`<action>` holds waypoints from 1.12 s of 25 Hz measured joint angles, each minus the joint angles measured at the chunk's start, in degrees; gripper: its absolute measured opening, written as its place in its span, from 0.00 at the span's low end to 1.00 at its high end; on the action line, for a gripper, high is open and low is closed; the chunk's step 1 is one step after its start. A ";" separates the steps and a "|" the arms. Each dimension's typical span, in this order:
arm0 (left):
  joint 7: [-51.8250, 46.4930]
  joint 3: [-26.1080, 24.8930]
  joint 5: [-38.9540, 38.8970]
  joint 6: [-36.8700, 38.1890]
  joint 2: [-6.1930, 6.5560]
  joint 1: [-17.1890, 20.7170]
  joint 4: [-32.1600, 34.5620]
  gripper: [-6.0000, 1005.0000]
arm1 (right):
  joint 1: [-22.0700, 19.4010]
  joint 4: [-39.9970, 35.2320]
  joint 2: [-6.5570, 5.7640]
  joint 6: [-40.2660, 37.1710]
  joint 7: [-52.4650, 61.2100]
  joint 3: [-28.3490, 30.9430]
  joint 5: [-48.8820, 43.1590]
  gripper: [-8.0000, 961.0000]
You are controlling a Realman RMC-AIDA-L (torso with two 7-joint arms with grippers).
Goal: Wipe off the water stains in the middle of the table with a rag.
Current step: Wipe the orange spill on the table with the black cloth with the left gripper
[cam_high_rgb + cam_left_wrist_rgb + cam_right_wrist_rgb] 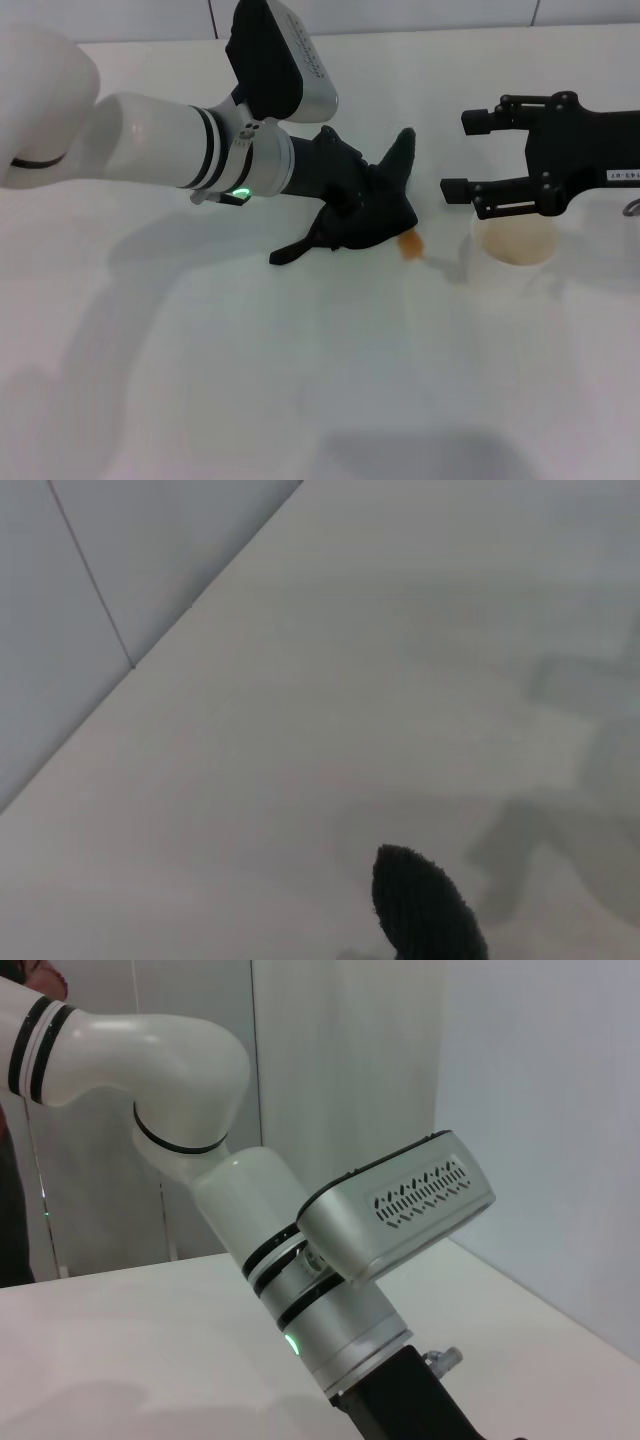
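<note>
The left gripper (352,205) is low over the middle of the white table (250,380), buried in the dark rag (375,200). The cloth is bunched around the black fingers, so whether they are spread or pinched cannot be told from any of the 3 views. One pointed corner of the rag sticks up toward the far side of the table, and a thin strip (295,250) trails off the near side toward the robot, lying flat on the tabletop.

Just beside the rag's right edge sits what remains visible of the water stains (411,245), a small orange-brown smear on the table, touching or nearly touching the cloth; the rest appears to be hidden under it.

The right gripper (478,155) hovers to the right of the rag, well apart from it, with its 2 black fingers spread wide and nothing between them. Directly under and just nearer than it stands a translucent whitish cup (517,243) with an orange tint.

In the left wrist view only a rounded dark tip of the rag (425,910) shows against the bare table (330,710). The right wrist view shows the left arm (300,1270) with a green light on its wrist ring.
</note>
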 joint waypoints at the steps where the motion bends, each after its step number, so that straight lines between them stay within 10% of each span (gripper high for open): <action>1: 0.02 0.01 0.00 0.07 0.00 0.00 -0.04 0.09 | -0.04 -0.01 0.00 -0.06 0.00 0.00 0.04 0.86; 28: 2.52 9.49 -9.14 5.18 -0.28 0.09 0.88 0.09 | -0.35 -0.04 0.00 -0.34 0.02 0.00 0.19 0.86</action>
